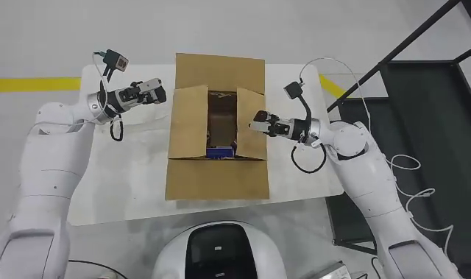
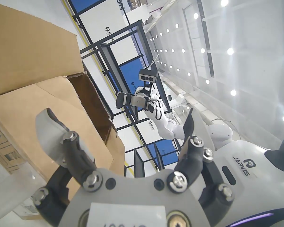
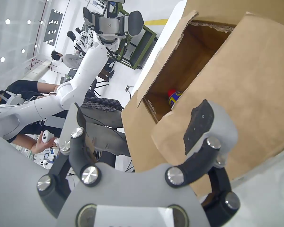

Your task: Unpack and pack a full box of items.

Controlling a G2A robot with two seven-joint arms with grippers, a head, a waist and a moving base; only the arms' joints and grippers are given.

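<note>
An open cardboard box (image 1: 215, 168) stands in the middle of the white table (image 1: 125, 183), its front and back flaps folded outward and its side flaps inward. Deep inside it lie a blue item (image 1: 219, 152) and a can with a red cap (image 3: 175, 96). My left gripper (image 1: 156, 93) hangs open just left of the box's left flap (image 2: 37, 109), a little apart from it and holding nothing. My right gripper (image 1: 259, 121) is open at the outer edge of the right flap (image 3: 239, 90). That flap's corner lies between its fingers (image 3: 200, 121) in the right wrist view.
A black metal rack (image 1: 412, 132) stands right of the table, close behind my right arm. A yellow line (image 1: 37, 83) runs along the floor on the left. Bare table surface lies on both sides of the box.
</note>
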